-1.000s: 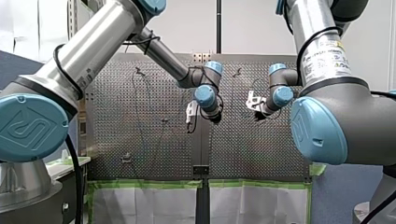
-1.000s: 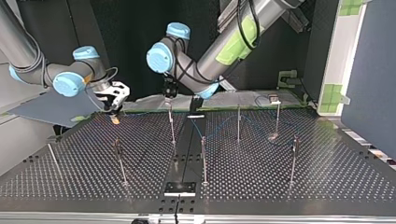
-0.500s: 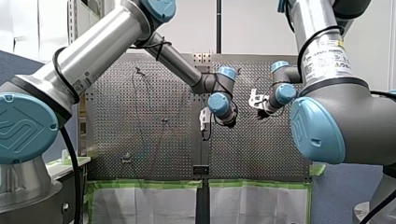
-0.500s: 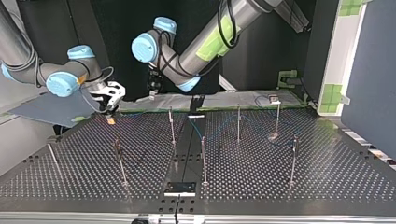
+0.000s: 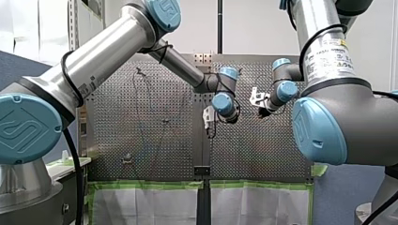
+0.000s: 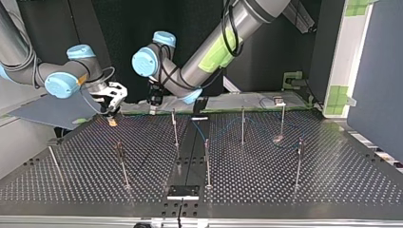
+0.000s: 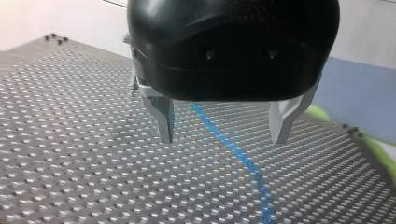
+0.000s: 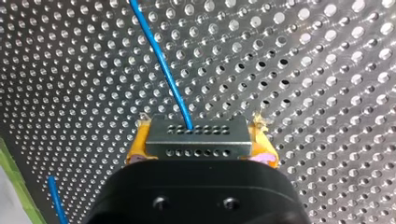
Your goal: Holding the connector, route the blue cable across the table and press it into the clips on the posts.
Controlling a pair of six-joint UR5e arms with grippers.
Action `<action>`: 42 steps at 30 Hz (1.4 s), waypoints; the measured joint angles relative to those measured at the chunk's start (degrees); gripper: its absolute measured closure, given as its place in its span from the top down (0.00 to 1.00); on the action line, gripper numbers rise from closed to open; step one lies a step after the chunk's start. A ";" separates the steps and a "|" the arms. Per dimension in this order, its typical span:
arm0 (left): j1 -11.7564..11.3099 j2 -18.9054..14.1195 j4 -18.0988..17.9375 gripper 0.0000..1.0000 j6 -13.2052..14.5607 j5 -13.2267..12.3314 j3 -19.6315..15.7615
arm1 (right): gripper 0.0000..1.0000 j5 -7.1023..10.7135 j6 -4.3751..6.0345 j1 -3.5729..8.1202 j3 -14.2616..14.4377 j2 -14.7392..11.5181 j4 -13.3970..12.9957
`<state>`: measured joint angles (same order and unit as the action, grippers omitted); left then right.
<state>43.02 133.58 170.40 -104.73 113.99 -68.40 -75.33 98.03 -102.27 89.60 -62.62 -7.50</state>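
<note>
My left claw (image 7: 223, 140): black body, two metal fingers spread wide, gripping nothing, tips over the perforated grey metal surface (image 7: 70, 163).

My right claw (image 8: 200, 135): yellow pads clenched on the grey rectangular connector (image 8: 196, 144), which has rows of small holes.

Room: in the top view both claws sit near the surface's far edge. The thin upright metal posts (image 6: 175, 129) stand well apart across the middle.

Task item: the thin blue cable (image 8: 161, 65) leaves the connector ahead of my right claw. Another stretch hangs above the surface beneath my left claw, between its fingers.
</note>
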 joint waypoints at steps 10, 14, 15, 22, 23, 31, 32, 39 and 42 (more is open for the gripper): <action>-0.02 3.14 2.50 1.00 -0.73 -1.06 4.71 | 0.00 0.00 -0.01 0.02 0.03 0.01 -0.06; -0.35 4.94 3.73 1.00 -1.18 -0.58 6.52 | 0.00 0.00 -0.01 0.04 0.03 0.00 -0.11; -0.47 5.59 4.05 1.00 -1.28 -0.35 7.19 | 0.00 -0.01 -0.01 0.06 0.03 0.00 -0.12; -1.16 9.04 4.43 1.00 -1.48 0.40 10.63 | 0.00 0.00 -0.01 0.09 0.01 -0.01 -0.30; -1.21 9.48 4.43 1.00 -1.49 0.42 11.08 | 0.00 0.02 -0.01 0.09 0.01 0.00 -0.31; -0.84 11.39 4.46 1.00 -1.68 1.75 14.34 | 0.00 1.33 0.06 0.24 0.01 0.03 -0.33; -0.77 11.41 4.48 1.00 -1.68 2.02 14.47 | 0.00 1.39 0.07 0.25 0.01 0.04 -0.34; -0.22 11.43 4.44 0.30 -1.51 3.55 14.70 | 0.00 1.47 0.15 0.29 0.01 0.03 -0.41; -0.07 11.41 4.32 0.07 -1.46 3.74 14.71 | 0.00 1.48 0.13 0.29 0.01 0.04 -0.42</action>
<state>42.96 144.99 174.72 -106.19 117.73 -53.69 -73.85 98.16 -101.98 89.61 -62.59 -7.92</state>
